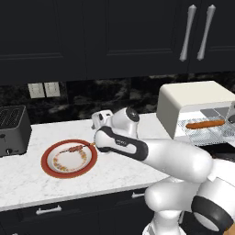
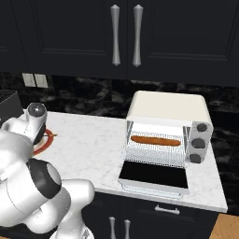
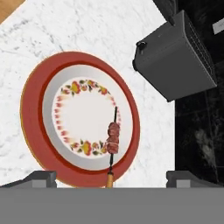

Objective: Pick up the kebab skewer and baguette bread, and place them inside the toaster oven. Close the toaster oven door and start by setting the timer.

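The kebab skewer (image 3: 113, 139) lies on the right side of a red-rimmed floral plate (image 3: 33, 109), its meat chunks near the rim. My gripper (image 3: 114, 178) hovers above the plate, open and empty, with the skewer's handle end between its fingertips (image 3: 41, 178) in the hand view. In the left base view the skewer (image 1: 78, 148) rests on the plate's (image 1: 48, 161) far edge. The baguette bread (image 2: 155, 140) lies on the wire rack inside the cream toaster oven (image 2: 168, 107). The toaster oven door (image 2: 154, 175) hangs open, flat in front.
A dark-grey slot toaster (image 1: 13, 131) stands at the left end of the marble counter (image 1: 27, 179). Three dark knobs (image 2: 198, 143) run down the oven's right side. Black cabinets hang overhead, and wall outlets (image 1: 44, 90) sit behind the toaster.
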